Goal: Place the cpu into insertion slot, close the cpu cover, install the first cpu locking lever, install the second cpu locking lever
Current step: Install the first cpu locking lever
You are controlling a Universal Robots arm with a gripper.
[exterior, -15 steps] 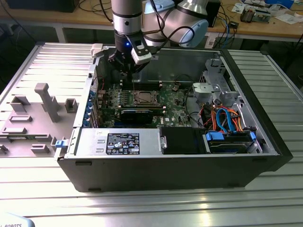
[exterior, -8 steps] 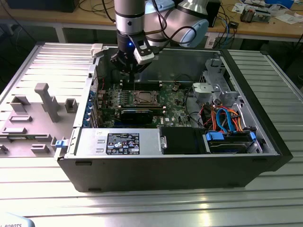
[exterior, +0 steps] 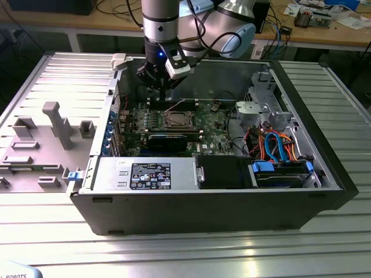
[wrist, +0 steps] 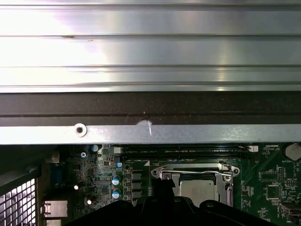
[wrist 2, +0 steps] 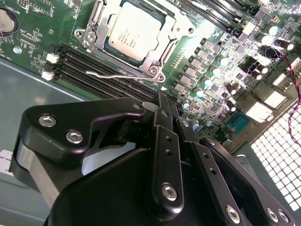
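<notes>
Cpu (wrist 2: 133, 31) sits flat in the insertion slot (wrist 2: 92, 36) w/ cpu cover (wrist 2: 151, 57) down round it, gripper (wrist 2: 162, 106) pinched together on nothing, hovering near the thin wire locking lever (wrist 2: 113, 74), prob. light, springy, slippery, best pressed at its hooked end.

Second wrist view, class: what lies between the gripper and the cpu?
In the second wrist view, a thin silver lever and black memory slots cross the stretch between gripper and cpu.
</notes>
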